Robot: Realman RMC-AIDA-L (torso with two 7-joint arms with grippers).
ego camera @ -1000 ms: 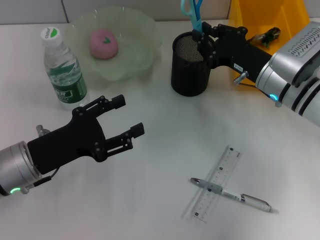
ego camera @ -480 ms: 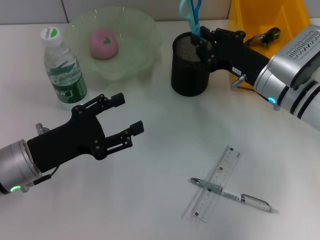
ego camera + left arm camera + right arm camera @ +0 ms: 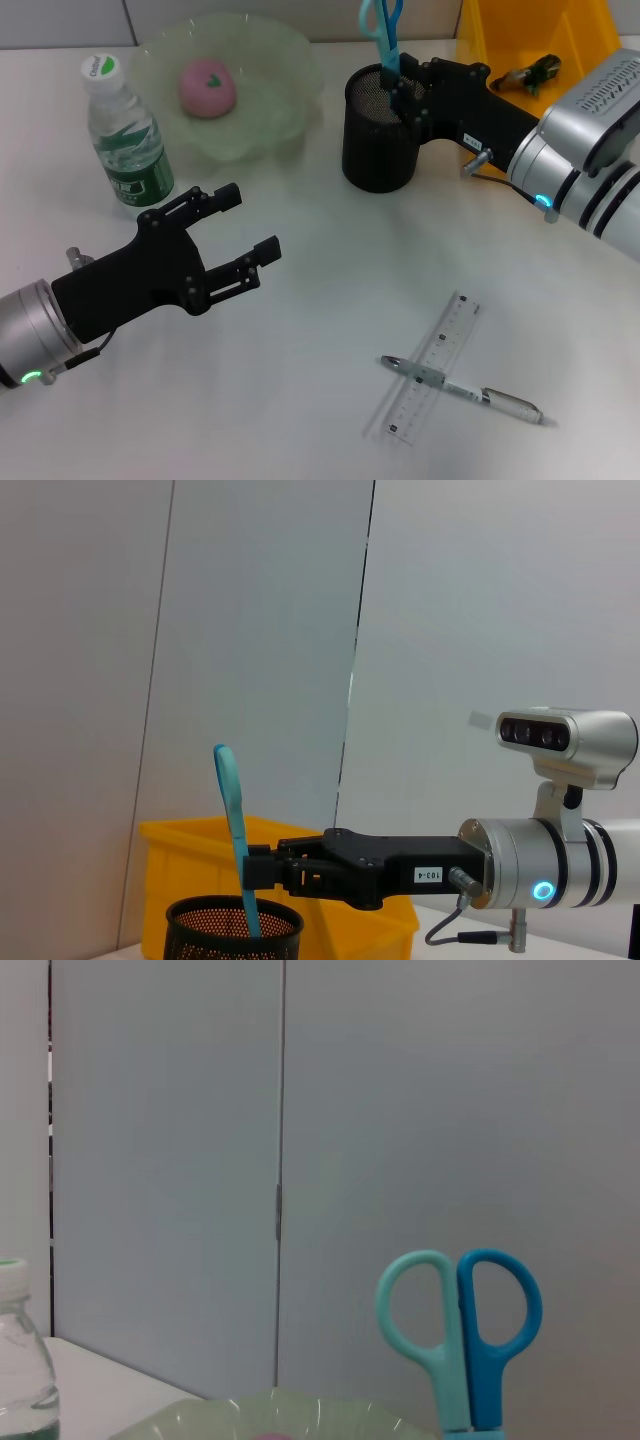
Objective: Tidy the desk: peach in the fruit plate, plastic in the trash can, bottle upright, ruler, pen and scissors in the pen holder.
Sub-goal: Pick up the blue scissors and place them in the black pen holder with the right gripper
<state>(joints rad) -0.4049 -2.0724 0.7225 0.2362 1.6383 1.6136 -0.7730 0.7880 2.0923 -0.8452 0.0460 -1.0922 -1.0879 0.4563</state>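
Blue scissors stand point-down in the black mesh pen holder, handles up. My right gripper is at the holder's rim, shut on the scissors below the handles; the left wrist view shows the scissors between its fingertips. The pink peach lies in the green fruit plate. To the left of the plate the bottle stands upright. A clear ruler lies near the front with the silver pen across it. My left gripper hovers open over the table at front left, holding nothing.
The yellow trash can stands at the back right behind my right arm, with a small dark and green piece in it. Bare table lies between my left gripper and the ruler.
My right gripper shifted slightly left over the holder and the scissors now stand straighter. My left gripper has drifted a little to the left.
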